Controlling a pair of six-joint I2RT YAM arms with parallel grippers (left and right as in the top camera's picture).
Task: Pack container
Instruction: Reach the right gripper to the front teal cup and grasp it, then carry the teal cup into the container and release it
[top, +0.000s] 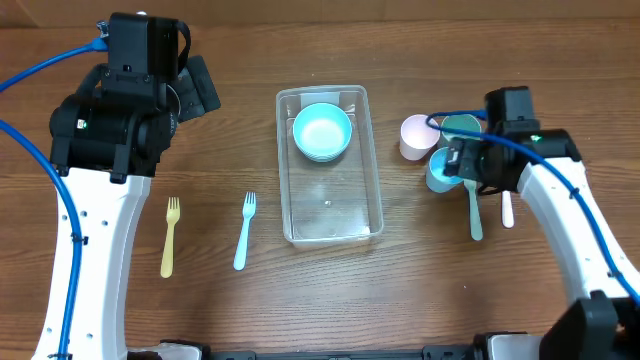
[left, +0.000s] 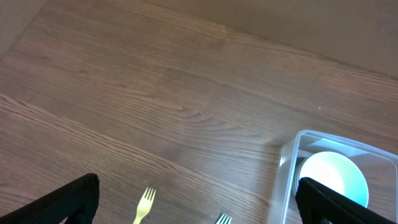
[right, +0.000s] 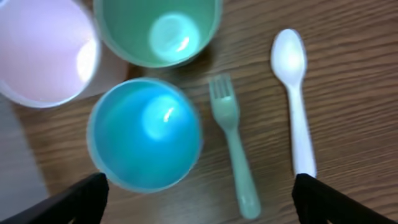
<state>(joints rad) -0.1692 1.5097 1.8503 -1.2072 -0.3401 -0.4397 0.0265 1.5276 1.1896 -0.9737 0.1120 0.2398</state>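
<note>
Clear container (top: 335, 208) with one teal bowl (top: 322, 132) at its far end

Clear container (top: 330, 215) mid-table, upright, open-topped.

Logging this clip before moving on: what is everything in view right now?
container: one, clear, table centre
bowl: one, pale blue, inside container's far end
cups: three, pink cup, green cup, blue cup, clustered right of container
forks: three, yellow fork and blue fork left of container, green fork right
spoon: one, white, beside green fork
table: one, brown wood
left end effector: black, open, empty
right end effector: black, open, over blue cup
</note>
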